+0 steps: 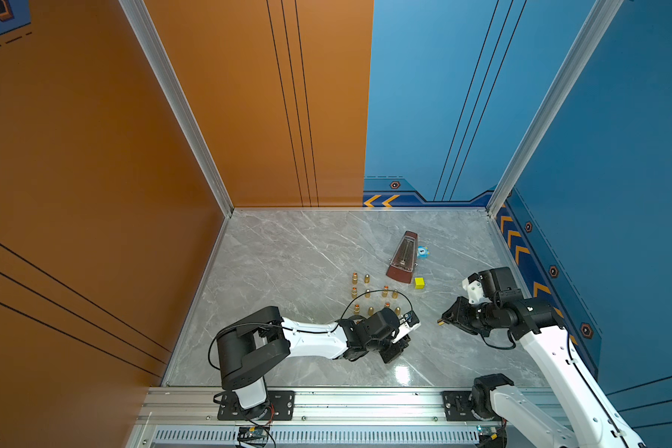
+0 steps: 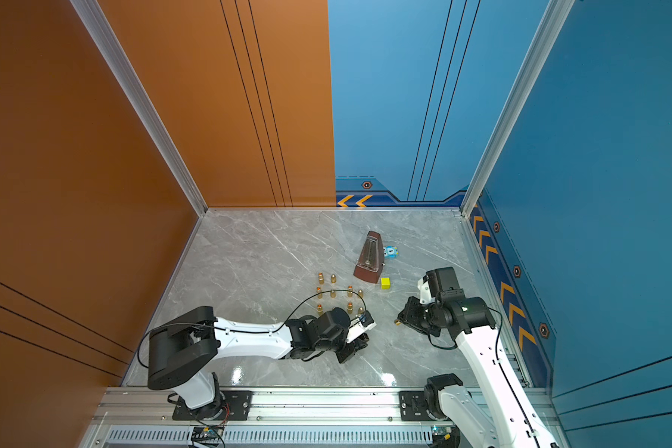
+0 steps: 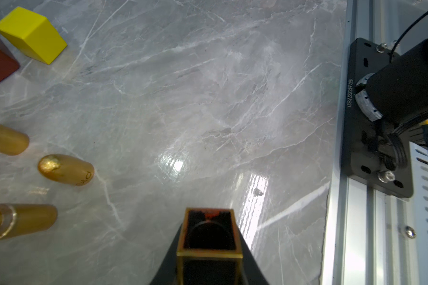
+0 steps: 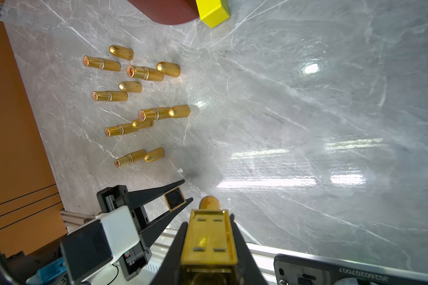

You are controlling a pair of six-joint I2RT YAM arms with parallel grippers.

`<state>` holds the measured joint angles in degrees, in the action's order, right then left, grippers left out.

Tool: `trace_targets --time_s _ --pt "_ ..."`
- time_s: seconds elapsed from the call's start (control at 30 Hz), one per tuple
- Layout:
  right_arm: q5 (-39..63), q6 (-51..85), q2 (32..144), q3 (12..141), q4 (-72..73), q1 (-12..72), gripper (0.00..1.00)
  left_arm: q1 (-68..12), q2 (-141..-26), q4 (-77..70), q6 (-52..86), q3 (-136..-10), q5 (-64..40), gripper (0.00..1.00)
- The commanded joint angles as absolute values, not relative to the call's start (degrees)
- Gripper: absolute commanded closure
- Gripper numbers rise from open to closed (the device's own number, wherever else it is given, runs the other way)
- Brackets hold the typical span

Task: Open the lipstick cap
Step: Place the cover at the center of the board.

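- Holding a square black gold-rimmed lipstick cap (image 4: 174, 198), the left gripper (image 4: 187, 190) is clamped on it over the grey marble tabletop (image 4: 307, 111); the hollow end faces outward.
- Right gripper (image 4: 208, 219): closed on the gold square-sided lipstick body (image 4: 209, 239), near the cap, not touching.
- Gold round lipstick tubes (image 4: 143, 72), grouped, and yellow block (image 4: 214, 11): farther off on the tabletop.

Black base plate (image 4: 331, 270) bears a code starting "JG26".
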<state>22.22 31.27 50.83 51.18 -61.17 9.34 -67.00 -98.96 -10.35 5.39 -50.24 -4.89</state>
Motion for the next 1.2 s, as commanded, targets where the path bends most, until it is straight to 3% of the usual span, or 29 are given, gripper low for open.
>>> trace_targets --time_s 0.0,0.6,0.83,1.17 --pt "22.8 30.0 49.8 51.2 -63.3 8.8 0.76 -67.8 -100.6 -4.8 4.3 -52.8 -2.6 1.0" --pt "23.2 29.0 49.9 49.7 -62.8 8.2 0.76 -68.3 -106.7 6.8 4.4 -60.6 0.5 1.0" --pt "23.5 28.9 50.2 49.4 -62.5 8.2 0.76 -67.9 -106.7 7.7 4.6 -60.8 0.2 0.84" --pt "24.0 29.1 49.7 49.7 -62.4 8.2 0.76 -67.3 -106.3 7.8 4.5 -60.6 -1.1 0.72"
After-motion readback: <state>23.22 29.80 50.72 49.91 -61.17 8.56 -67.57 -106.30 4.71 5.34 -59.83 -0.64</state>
